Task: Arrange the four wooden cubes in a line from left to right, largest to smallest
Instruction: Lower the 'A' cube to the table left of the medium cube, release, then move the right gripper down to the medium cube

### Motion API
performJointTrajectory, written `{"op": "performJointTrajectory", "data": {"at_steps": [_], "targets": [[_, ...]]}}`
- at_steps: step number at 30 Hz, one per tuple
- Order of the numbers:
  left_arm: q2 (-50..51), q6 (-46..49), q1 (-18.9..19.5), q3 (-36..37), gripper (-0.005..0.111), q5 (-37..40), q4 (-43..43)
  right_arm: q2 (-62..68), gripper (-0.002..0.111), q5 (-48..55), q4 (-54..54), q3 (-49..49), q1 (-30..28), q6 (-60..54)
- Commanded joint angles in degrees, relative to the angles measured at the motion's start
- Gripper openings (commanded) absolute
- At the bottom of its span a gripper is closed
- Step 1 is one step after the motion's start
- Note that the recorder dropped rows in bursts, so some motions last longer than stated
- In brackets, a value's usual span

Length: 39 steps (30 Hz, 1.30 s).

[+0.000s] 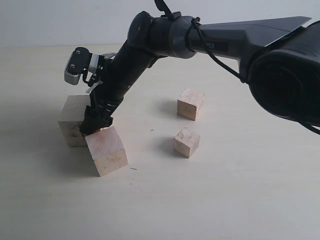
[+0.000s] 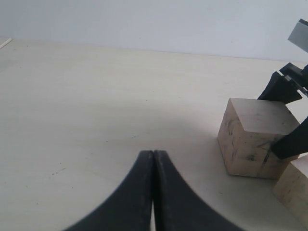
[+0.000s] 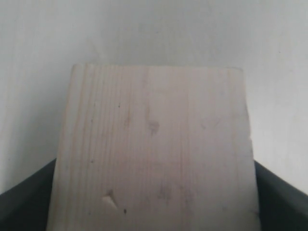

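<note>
Bare table [image 1: 210, 210] fills the lower frame. At lower left the right gripper [image 1: 97, 125] clamps the scribble-marked big cube [image 1: 70, 117], just beside a tilted pale cube in front of it. At centre, a near small cube [image 1: 186, 142] and a far small cube [image 1: 190, 104] stand apart, with room around them. The left gripper [image 2: 153, 155] is closed on nothing.

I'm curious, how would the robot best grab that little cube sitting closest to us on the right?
Probably from straight above, pinching two opposite side faces of the little cube. It sits flat, turned slightly askew, so the grip should turn to match its faces. The other small cube stands apart behind it, leaving room all round.
</note>
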Motion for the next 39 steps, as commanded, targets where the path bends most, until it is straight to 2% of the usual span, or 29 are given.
{"op": "performJointTrajectory", "data": {"at_steps": [1,5,12,15,29,32,39], "targets": [[-0.31,-0.01,-0.35,0.19,0.0,-0.52,0.2,0.72,0.076,1.32,-2.53,0.33,-0.19,0.96],[-0.31,-0.01,-0.35,0.19,0.0,-0.52,0.2,0.69,0.078,1.32,-2.24,0.33,-0.19,1.58],[-0.31,-0.01,-0.35,0.19,0.0,-0.52,0.2,0.69,0.097,-0.24,-2.47,0.33,-0.19,5.87],[-0.31,-0.01,-0.35,0.19,0.0,-0.52,0.2,0.6,0.1,-0.24,-2.47,0.33,-0.19,5.99],[-0.31,-0.01,-0.35,0.19,0.0,-0.52,0.2,-7.35,0.1,1.52,-5.55,0.33,-0.19,7.69],[-0.31,-0.01,-0.35,0.19,0.0,-0.52,0.2,-11.49,0.1,5.6,-7.45,0.33,-0.19,11.56],[-0.31,-0.01,-0.35,0.19,0.0,-0.52,0.2,-16.44,0.1,15.68,-11.98,0.33,-0.19,11.56]]}}
